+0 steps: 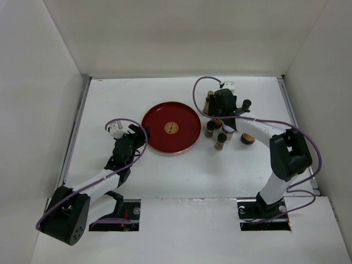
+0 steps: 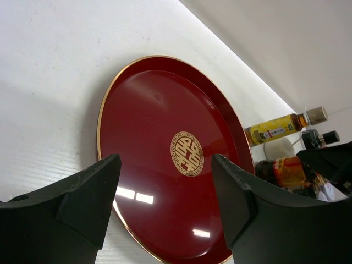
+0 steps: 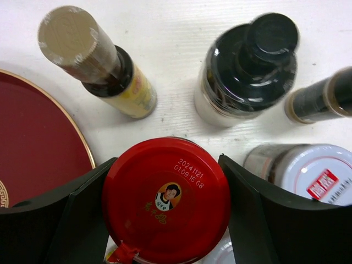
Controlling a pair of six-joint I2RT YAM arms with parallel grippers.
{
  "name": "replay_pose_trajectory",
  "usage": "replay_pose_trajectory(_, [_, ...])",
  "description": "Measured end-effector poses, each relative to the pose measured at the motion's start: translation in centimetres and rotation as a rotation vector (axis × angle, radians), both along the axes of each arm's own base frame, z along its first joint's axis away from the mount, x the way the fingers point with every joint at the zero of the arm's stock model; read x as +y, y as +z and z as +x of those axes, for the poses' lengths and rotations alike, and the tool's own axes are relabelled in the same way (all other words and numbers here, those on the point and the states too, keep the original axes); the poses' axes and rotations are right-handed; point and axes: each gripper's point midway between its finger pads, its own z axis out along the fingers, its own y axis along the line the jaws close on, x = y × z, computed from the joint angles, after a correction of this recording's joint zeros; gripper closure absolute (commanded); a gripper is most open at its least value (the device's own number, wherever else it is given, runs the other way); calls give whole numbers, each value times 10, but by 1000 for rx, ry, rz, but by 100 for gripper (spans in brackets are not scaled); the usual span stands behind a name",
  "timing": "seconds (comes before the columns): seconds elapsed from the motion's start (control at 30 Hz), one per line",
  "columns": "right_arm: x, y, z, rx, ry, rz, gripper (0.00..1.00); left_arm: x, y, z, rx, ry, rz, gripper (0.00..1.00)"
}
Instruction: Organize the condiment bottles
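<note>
My right gripper (image 3: 168,162) is shut on a jar with a red lid (image 3: 166,199); both fingers press the lid's sides. Around it stand a gold-capped bottle with a yellow label (image 3: 93,55), a black-capped dark bottle (image 3: 247,66), another dark bottle (image 3: 324,102) and a white-lidded jar (image 3: 313,170). In the top view the right gripper (image 1: 221,110) hangs over the bottle cluster (image 1: 220,141) and hides the red-lidded jar. My left gripper (image 1: 135,138) is open and empty at the left rim of the red tray (image 1: 159,118); its jaws (image 2: 165,192) frame the tray.
The round red tray (image 2: 143,110) with a gold emblem lies mid-table, empty, just left of the bottles. The left wrist view shows the yellow-labelled bottle (image 2: 275,129) beyond it. White walls enclose the table on the left, back and right.
</note>
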Motion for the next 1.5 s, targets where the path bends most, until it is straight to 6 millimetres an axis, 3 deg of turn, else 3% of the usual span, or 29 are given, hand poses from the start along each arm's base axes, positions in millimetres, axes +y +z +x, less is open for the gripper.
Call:
replay_pose_trajectory(0.13, [-6,12,-10,-25,-8,-7,49,-1,-2,0,8,-4,-2,34])
replay_pose_trajectory(0.3, [-2,63,-19,-144,9,18,50,0,-1,1,4,-1,-5,34])
replay_pose_trajectory(0.43, [20,98,-27,-237,63,52,51,1,1,1,-3,1,-9,34])
replay_pose_trajectory(0.63, [69,113,-38,-277,178,70,51,6,-1,-4,-8,13,-12,34])
replay_pose_trajectory(0.83, [152,107,-9,-285,293,102,49,18,-4,-2,-1,60,-22,34])
replay_pose_trajectory(0.97, [205,81,14,-267,348,104,48,24,-4,0,0,80,-36,34])
replay_pose_trajectory(1.07, [231,54,25,-239,377,94,48,26,-5,-1,4,88,-40,34])
replay_pose_trajectory(1.23, [250,24,42,-210,383,76,48,26,-11,-1,21,91,-45,33])
replay_pose_trajectory(1.33, [257,18,51,-214,377,74,47,25,-16,-1,37,89,-44,33])
replay_pose_trajectory(1.5, [261,18,55,-229,364,71,20,25,-16,-1,36,89,-47,33])
